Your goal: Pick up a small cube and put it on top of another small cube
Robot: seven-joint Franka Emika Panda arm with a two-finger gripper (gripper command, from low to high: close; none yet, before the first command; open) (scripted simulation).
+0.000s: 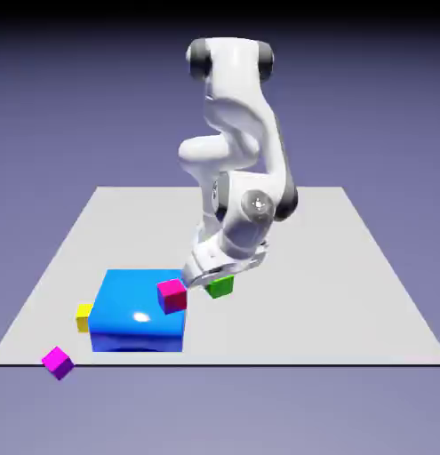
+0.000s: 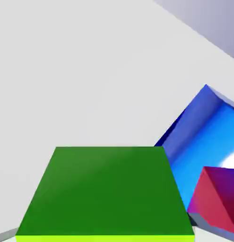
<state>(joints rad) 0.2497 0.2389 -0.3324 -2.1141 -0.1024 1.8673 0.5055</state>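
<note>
we have the gripper (image 2: 108, 232) clenched on the green cube (image 2: 109, 194), which fills the space between the fingertips in the hand view. in the exterior view the cube sits tilted under the hand, at about two to three o'clock from the middle of the blue block (image 1: 139, 302). we judge the grasp done; whether the cube is off the table (image 1: 330, 293), we cannot quite tell.

what is left is the stacking: no cube stands on another. the red cube (image 1: 172, 297) shows near our cube, at about nine o'clock from it, over the block's side at three o'clock, though we cannot say what bears it. the yellow cube (image 1: 84, 318) is just beside the block at nine o'clock, and the magenta cube (image 1: 57, 363) lies tilted at eight, by the table's near edge. we reckon we are around halfway, with carrying, levelling, lowering and letting go ahead.
</note>
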